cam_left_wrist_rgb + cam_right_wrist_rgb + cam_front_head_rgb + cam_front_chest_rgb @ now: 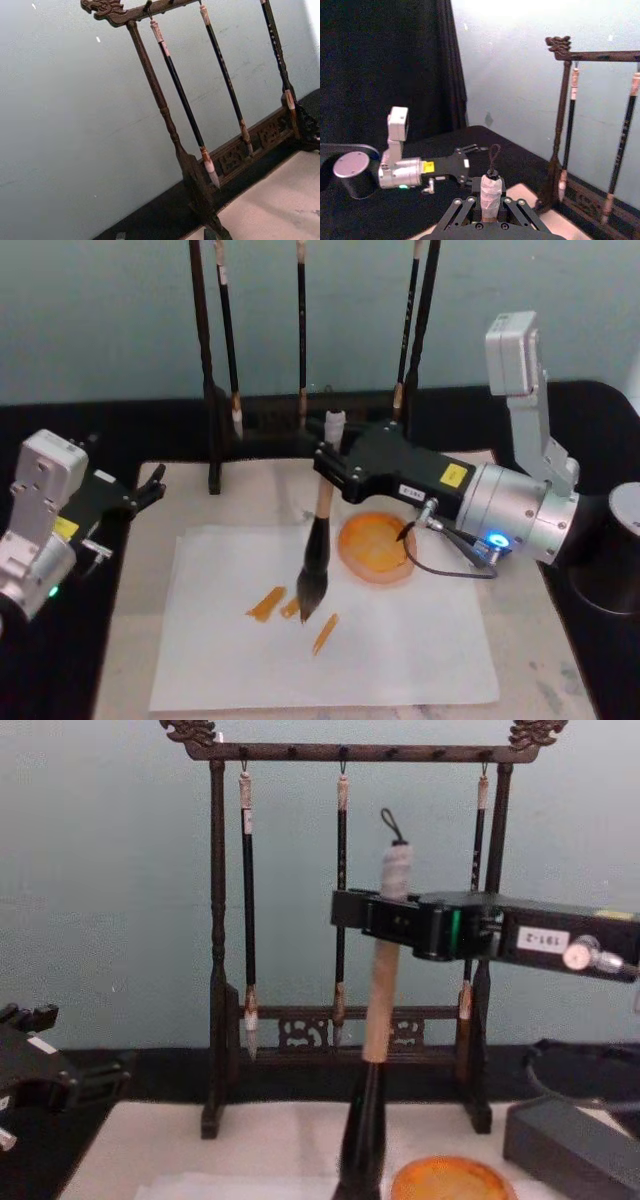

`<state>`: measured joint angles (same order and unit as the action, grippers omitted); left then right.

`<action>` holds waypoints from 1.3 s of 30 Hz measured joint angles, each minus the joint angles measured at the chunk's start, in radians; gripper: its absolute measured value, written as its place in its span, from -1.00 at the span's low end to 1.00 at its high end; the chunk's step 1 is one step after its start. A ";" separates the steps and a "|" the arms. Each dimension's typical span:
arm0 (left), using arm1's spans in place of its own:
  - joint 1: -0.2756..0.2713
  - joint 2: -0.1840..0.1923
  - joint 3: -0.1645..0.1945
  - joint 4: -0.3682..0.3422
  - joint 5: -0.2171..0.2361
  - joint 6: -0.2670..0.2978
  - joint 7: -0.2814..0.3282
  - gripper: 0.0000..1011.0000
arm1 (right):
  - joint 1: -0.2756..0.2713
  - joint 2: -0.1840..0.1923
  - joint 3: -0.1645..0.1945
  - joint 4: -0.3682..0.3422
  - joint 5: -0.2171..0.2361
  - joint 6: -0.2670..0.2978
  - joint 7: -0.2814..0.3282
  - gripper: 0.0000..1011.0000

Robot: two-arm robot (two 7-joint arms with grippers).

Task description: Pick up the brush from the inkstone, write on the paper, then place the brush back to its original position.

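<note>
Paper (420, 640) is showing orange strokes; right gripper (325, 462), clamping the brush (322, 510) upright, is writing, probably needing a light steady drag next; left gripper (150, 485) idling aside.

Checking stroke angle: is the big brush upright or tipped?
Upright: the brush stands almost vertical in the right gripper, tuft at the paper; left gripper parked.

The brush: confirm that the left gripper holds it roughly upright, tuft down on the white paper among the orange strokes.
Not quite. The head view shows the right gripper, not the left, shut on the brush. The left gripper sits idle at the left edge of the mat. The rest holds: roughly upright, tuft down on the white paper among the orange strokes.
</note>
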<state>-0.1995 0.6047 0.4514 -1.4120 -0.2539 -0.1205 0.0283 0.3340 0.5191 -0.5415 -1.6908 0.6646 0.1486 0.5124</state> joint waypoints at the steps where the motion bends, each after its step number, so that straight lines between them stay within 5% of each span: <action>1: 0.000 0.000 0.000 0.000 0.000 0.000 0.000 1.00 | 0.001 -0.002 -0.002 0.000 0.001 0.000 0.002 -0.70; 19: 0.000 0.000 0.000 0.000 0.000 0.000 0.000 1.00 | 0.021 -0.012 -0.042 0.041 -0.002 0.007 0.014 -0.70; 39: 0.000 0.000 0.000 0.000 0.000 0.000 0.000 1.00 | 0.032 -0.022 -0.012 0.099 -0.037 -0.006 -0.022 -0.70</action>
<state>-0.1995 0.6047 0.4514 -1.4120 -0.2539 -0.1205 0.0283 0.3660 0.4972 -0.5531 -1.5917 0.6279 0.1428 0.4908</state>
